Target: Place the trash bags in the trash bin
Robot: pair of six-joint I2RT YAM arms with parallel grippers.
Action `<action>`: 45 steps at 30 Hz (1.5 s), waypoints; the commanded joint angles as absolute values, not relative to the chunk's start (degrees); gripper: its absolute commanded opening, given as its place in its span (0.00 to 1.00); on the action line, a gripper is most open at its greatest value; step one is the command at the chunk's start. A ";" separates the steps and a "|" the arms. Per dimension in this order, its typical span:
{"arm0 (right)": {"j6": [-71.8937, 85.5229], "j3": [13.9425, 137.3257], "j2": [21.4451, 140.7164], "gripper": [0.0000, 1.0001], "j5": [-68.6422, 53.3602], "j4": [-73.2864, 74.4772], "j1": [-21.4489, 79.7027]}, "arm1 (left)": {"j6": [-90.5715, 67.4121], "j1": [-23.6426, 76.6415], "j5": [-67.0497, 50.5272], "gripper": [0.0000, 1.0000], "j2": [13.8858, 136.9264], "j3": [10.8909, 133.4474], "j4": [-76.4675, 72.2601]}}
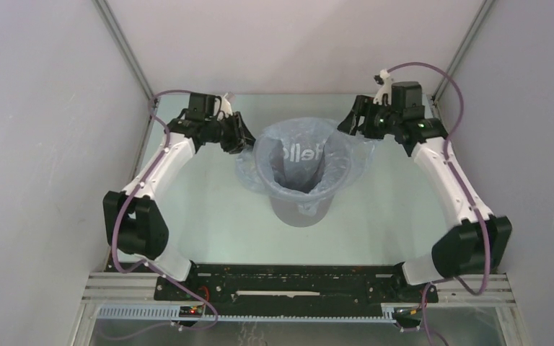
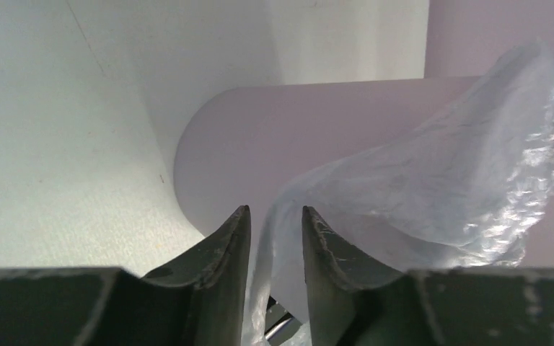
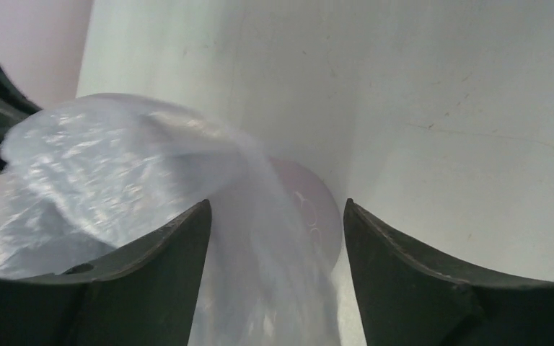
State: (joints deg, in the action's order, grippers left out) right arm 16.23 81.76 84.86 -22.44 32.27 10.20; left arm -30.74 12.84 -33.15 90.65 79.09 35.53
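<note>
Top: trash bag (image 1: 306, 155) lined trash bin (image 1: 299, 213) on surface (image 1: 209, 216), edge draped outside rim, room around | left wrist: left hand (image 2: 275, 238) loosening grip on bag edge | right wrist: right hand (image 3: 274, 238) released, film between fingers

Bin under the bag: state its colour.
The bin is plain grey, clearest in the top external view.

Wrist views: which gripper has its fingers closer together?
The left gripper: its fingers nearly meet around a fold of the trash bag, while the right gripper gapes wide.
</note>
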 commanded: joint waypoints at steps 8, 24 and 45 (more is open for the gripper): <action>19.43 81.31 67.39 1.00 -19.14 40.31 7.58 | -29.10 12.33 -25.93 0.75 79.75 80.33 38.23; 22.13 68.98 65.33 0.68 -10.73 34.01 6.99 | -29.92 11.53 -25.70 0.85 74.71 67.40 36.69; 25.01 55.66 74.60 0.14 -9.47 20.40 6.86 | -35.07 11.82 -31.99 0.18 85.88 60.74 22.84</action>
